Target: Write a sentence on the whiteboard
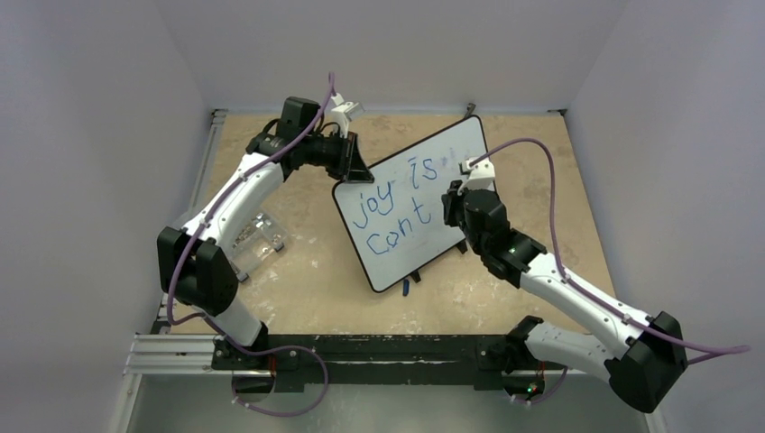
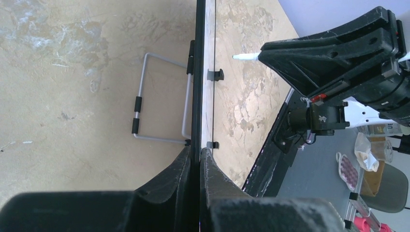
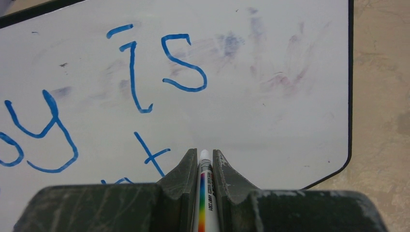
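The whiteboard stands tilted on the table, propped on its wire stand. Blue writing on it, the sentence, reads "joy is" above "cont". My left gripper is shut on the board's upper-left edge; in the left wrist view the board runs edge-on between the fingers of that gripper. My right gripper is shut on a white marker with a rainbow stripe. The gripper faces the board just right of the "t". The marker tip sits a short way off the board face.
A small blue cap lies on the table by the board's near corner. A clear plastic holder stands on the table's left side beside my left arm. Grey walls close in the table on three sides.
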{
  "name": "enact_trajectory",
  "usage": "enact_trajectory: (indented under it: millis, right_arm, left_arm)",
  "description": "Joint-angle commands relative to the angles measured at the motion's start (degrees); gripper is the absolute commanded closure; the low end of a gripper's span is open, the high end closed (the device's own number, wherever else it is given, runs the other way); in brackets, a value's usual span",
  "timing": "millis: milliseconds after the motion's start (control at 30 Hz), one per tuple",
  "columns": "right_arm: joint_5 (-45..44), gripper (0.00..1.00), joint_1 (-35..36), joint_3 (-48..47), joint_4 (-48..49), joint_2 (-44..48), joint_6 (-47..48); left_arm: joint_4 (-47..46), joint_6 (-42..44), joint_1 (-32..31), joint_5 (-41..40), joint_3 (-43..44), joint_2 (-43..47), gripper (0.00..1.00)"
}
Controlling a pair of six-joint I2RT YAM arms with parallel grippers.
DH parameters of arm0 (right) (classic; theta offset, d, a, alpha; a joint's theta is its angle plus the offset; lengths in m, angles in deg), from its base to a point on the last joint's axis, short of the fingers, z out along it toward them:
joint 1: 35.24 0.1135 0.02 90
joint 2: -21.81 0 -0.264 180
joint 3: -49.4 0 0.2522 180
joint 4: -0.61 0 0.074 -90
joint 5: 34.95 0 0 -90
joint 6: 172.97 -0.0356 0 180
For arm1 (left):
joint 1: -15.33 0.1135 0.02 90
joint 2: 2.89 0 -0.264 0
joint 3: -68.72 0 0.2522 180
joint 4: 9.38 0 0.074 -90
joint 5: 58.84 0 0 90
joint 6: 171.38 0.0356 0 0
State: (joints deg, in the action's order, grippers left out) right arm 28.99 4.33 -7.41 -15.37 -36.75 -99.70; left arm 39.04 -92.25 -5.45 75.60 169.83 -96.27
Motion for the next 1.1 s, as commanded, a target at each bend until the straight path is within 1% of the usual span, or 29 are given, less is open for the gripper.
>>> enact_trajectory:
  millis: [0,300,500,1067]
  right_arm:
    - [-1.1,1.0,-2.1,-1.5,1.3,0.1,2.0]
    - [3.8,1.0,-6.1,-0.7,4.6,-1.5,1.7]
    - [9.5,1.0,-9.1,0.3,6.9,-1.2,0.5]
    - [12.3,1.0,-10.7,0.3,8.7,-3.0,-0.5]
  left_arm:
    - [-2.1,3.4,0.0,-2.5,0.4,2.8,1.0]
    - [-2.1,3.4,0.0,-2.5,0.4,2.7,1.0]
    - [-2.0,3.4,0.0,-2.4,0.6,2.3,1.0]
    - [-1.9,3.4,0.0,-2.4,0.7,2.1,1.0]
